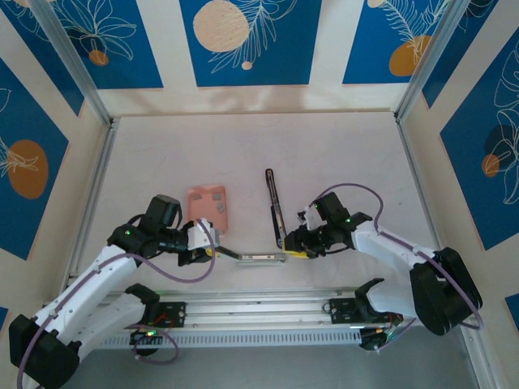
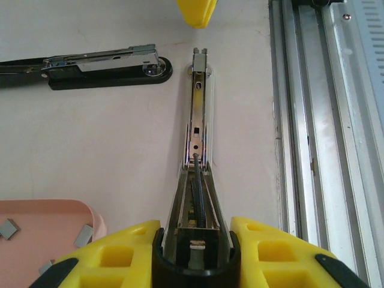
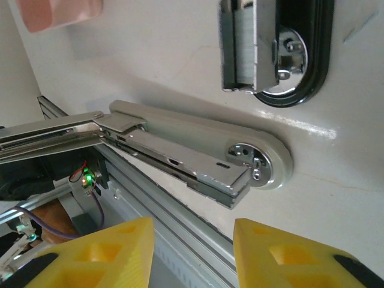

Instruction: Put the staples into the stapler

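Observation:
The stapler lies swung wide open on the table. A second, black stapler points away, and the open one's silver-white bar (image 1: 261, 258) lies crosswise near the front rail. My left gripper (image 1: 212, 250) is shut on the open stapler's top arm, with the spring channel between my yellow fingers (image 2: 114, 258). My right gripper (image 1: 293, 248) hovers open just over the bar's free tip (image 3: 255, 165), nothing between its fingers (image 3: 282, 255). Several small grey staples (image 2: 9, 227) lie in the pink tray (image 1: 208, 212).
The aluminium rail (image 1: 251, 304) runs along the near edge, right beside the stapler's bar (image 2: 312, 120). The pink tray (image 2: 54, 210) sits just beyond my left gripper. Blue-panelled side walls (image 1: 97, 186) bound the table.

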